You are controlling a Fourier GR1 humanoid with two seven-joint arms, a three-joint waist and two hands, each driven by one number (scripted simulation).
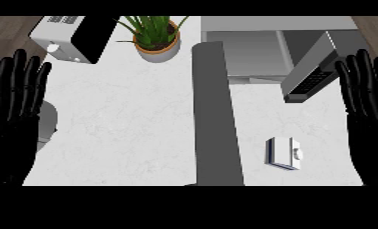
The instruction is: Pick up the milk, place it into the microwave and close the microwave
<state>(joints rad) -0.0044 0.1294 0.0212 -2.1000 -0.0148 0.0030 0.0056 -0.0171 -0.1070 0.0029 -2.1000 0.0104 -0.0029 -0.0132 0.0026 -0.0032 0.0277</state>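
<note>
Lying on counter (133, 123), milk (284, 153), microwave (251, 53) door open

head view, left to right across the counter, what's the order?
Black left hand open at the left edge → white toaster with black side → green potted plant in a grey pot → open dark grey microwave door → small white milk carton → microwave control panel → black right hand open at the right edge.
</note>
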